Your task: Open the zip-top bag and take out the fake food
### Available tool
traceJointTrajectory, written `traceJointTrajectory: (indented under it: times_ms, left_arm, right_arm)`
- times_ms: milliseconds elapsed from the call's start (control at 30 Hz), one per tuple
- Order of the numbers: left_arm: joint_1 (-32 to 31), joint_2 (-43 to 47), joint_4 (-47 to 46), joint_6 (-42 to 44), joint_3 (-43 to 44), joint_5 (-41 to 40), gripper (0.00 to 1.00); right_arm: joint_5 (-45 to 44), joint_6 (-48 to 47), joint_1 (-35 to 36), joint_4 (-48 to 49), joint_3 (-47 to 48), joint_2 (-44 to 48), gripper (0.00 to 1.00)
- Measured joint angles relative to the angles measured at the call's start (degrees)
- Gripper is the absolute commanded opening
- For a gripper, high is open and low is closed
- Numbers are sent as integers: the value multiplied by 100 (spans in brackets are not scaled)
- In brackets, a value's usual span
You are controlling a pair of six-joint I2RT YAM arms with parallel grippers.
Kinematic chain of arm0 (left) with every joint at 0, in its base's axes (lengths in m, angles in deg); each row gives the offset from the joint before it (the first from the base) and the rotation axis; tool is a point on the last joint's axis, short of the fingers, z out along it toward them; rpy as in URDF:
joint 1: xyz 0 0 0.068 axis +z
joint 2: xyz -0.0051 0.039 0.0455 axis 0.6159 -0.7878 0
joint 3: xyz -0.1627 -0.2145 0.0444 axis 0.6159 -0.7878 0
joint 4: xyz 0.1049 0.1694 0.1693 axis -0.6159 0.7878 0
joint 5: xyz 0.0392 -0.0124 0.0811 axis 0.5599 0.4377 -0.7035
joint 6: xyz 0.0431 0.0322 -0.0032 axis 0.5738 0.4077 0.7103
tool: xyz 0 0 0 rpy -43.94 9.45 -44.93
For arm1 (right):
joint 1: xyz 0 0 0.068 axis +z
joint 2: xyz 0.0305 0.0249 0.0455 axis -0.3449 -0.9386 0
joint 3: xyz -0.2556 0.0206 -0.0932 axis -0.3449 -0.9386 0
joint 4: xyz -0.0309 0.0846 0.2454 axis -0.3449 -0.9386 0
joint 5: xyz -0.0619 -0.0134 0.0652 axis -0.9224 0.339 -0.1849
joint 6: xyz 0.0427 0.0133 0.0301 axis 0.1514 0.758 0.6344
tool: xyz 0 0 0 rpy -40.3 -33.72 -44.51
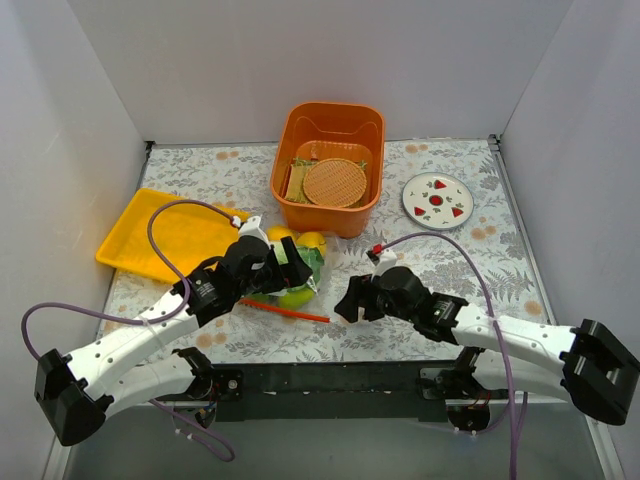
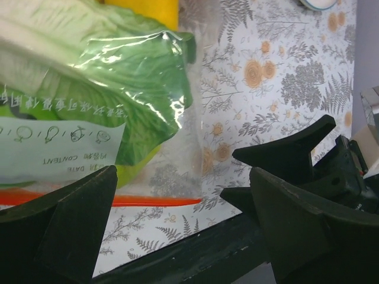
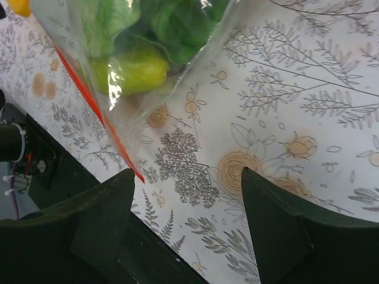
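The bag [image 1: 290,278] lay on the flowered table [image 1: 450,270] between the two grippers, its orange-red zip strip [image 1: 290,311] running along the edge nearest the arm bases and, as far as the wrist views showed, pressed shut along its length. It was clear, thin, crinkled film that would likely be light, limp and slippery, sagging around its load rather than holding a shape. The firmest place to take hold looked to be the stiffer strip or the loose lip just beside it, one side for each gripper. Inside the bag sat a green leafy piece [image 2: 136,77] and a smooth yellow-green fruit [image 3: 133,71], with a lemon [image 1: 312,240] at the bag's far end. All looked like hard, light plastic that would roll once freed. The left gripper [image 2: 182,177] hovered over the bag's left side with jaws wide and empty. The right gripper [image 3: 188,177] stood just right of the bag's strip corner, also spread wide and holding nothing. Beyond the bag an orange tub [image 1: 300,130] held tan woven discs [image 1: 334,182]. A yellow tray [image 1: 165,235] lay to the bag's left with nothing seen on it. A white plate [image 1: 425,192] with red marks lay to the bag's far right.
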Motion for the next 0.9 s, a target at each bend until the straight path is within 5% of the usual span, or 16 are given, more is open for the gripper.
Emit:
traceJointTrajectory:
  times_ms: [433,500,633,900]
  left_arm:
    - [0,260,785,-970,-240,-656,86]
    - [0,254,824,-1025,-240,-684,86]
    - [0,238,828,-1062,-240,-693,86]
    - [0,155,800,-962,-236,-638,85]
  right_arm:
    - [138,573,581,1615,-4,-1335,67]
    - [131,664,603,1827,-15,-1416,59]
    - [98,763,610,2142,-48,-1512,2]
    - [-682,901,605,1145,-116,-588,1]
